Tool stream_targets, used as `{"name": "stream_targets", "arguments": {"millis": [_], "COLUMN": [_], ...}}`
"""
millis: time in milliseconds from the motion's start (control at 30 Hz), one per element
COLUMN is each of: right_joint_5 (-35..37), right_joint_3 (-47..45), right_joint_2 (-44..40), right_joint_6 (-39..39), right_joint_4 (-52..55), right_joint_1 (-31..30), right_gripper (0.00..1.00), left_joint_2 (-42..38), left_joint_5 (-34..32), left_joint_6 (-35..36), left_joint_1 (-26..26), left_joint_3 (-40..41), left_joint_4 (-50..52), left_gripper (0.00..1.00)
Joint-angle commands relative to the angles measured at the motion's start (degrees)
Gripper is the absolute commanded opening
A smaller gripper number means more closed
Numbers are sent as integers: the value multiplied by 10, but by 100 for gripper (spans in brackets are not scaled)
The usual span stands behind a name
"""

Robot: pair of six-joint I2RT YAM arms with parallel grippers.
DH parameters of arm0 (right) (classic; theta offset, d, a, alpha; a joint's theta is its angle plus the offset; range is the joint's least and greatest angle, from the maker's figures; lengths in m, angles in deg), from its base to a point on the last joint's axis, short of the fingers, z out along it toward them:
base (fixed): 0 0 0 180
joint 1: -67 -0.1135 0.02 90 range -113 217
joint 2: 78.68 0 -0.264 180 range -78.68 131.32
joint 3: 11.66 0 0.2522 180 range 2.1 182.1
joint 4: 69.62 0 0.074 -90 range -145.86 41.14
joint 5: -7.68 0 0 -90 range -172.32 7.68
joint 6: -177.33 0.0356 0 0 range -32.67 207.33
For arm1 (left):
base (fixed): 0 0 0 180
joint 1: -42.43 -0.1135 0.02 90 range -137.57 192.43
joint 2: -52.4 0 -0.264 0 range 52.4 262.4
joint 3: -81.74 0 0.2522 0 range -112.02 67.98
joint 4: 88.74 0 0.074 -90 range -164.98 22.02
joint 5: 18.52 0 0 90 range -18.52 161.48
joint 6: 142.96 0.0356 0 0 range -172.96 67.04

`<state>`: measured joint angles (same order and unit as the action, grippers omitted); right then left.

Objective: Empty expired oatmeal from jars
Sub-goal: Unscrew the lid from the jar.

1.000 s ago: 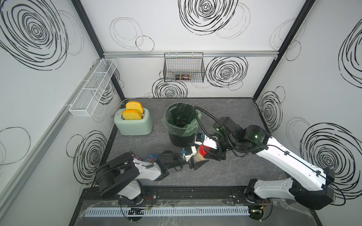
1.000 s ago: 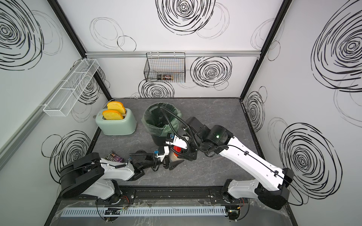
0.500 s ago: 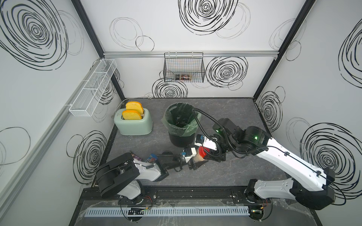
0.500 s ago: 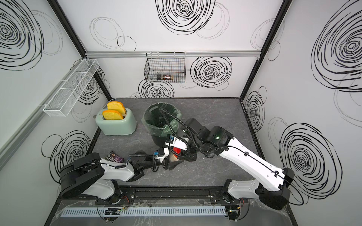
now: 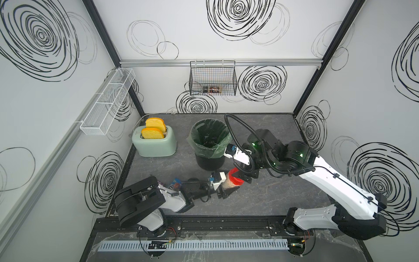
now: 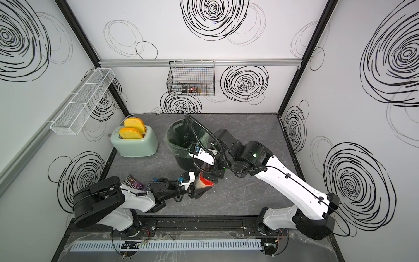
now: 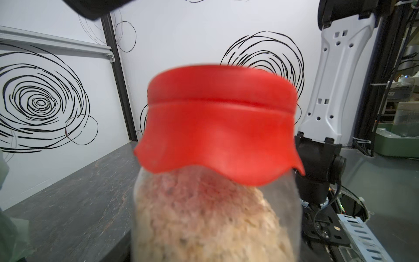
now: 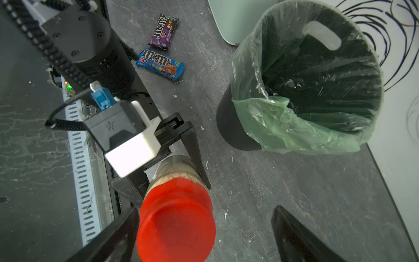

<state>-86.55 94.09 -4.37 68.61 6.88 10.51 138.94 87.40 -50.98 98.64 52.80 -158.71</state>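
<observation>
The jar (image 5: 228, 185) sits in the lower centre of both top views, just below the black bin (image 5: 209, 162) in the frame. The left arm (image 5: 172, 199) reaches to it from the lower left, and its jaws pinch the clear body from two sides, which the right wrist view shows well. The oatmeal (image 7: 204, 215) fills the jar almost to the red lid (image 8: 176, 220), and the lid is on, so I judge that nothing is emptied yet. The jar is held up off the desk (image 5: 260, 199).

The right arm (image 5: 317, 172) comes from the right, and its jaws stand spread wide around the lid without gripping it. They are not centred: one finger is just beside the lid at the lower left of the right wrist view, and the other is well apart at the lower right.

If they close like this, the near finger probably meets the lid first and pushes the jar sideways in the left jaws. The lid has a wavy skirt (it looks soft), so it may bend and slip under a twist, or the smooth jar may turn together with it. The jar is beside the bin and not above it, so a sudden release would throw flakes onto the desk, near the M&M's packs (image 8: 159, 64).
</observation>
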Motion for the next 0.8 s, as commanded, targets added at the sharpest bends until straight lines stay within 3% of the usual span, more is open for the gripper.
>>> {"name": "stream_targets", "arguments": {"millis": [0,333,533,767], "right_joint_5": [9,31,34,28], "right_joint_3": [12,77,136,120], "right_joint_2": [16,63,114,110], "right_joint_6": [29,200,284,344], "right_joint_4": [28,81,146,145], "right_joint_1": [-4,-6,-7,1], "right_gripper": [97,98,98,100], "left_joint_2": [-1,-2,1,-7], "left_joint_5": [-39,-219,-240,-236], "left_joint_6": [21,103,130,127], "left_joint_1": [9,41,50,50], "left_joint_3": [1,32,29,28], "left_joint_4": [-112,-198,-202,-202], "left_gripper": [48,48,50,50]}}
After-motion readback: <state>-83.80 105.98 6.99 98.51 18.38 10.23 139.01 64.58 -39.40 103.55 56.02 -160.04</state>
